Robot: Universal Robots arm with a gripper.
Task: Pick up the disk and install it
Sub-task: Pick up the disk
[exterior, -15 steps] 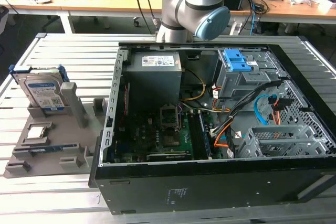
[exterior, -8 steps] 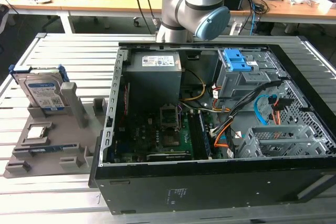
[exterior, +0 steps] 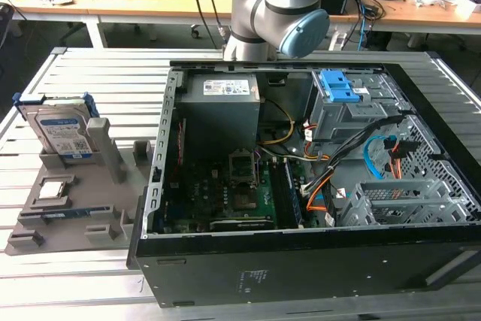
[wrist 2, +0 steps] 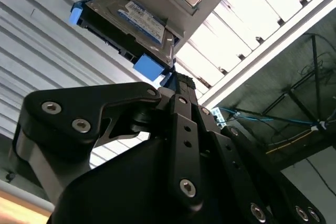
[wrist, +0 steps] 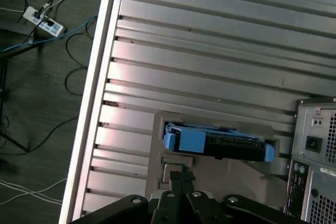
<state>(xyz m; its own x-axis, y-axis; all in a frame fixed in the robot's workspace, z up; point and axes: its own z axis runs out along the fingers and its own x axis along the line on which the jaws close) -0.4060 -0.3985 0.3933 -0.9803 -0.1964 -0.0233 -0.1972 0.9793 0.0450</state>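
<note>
The disk (exterior: 60,129) stands on edge in a grey holder (exterior: 105,186) on the slatted table, at the exterior view's left. It is silver-grey with a white-and-blue label and blue rails. The second wrist view shows the disk (wrist 2: 131,22) label side on, and the first wrist view shows the disk (wrist: 220,142) edge on. My gripper (wrist 2: 181,85) is black and its fingers are pressed together with nothing between them. In the first wrist view the gripper (wrist: 178,176) hangs well above the disk and apart from it. The arm (exterior: 274,13) rises behind the computer case.
An open computer case (exterior: 161,186) lies on the table to the exterior view's right of the holder, with a blue-latched drive cage (exterior: 342,95) and a grey cage (exterior: 406,201) inside. A small square chip (exterior: 56,189) sits in the holder. Cables lie on the floor (wrist: 42,51) beyond the table edge.
</note>
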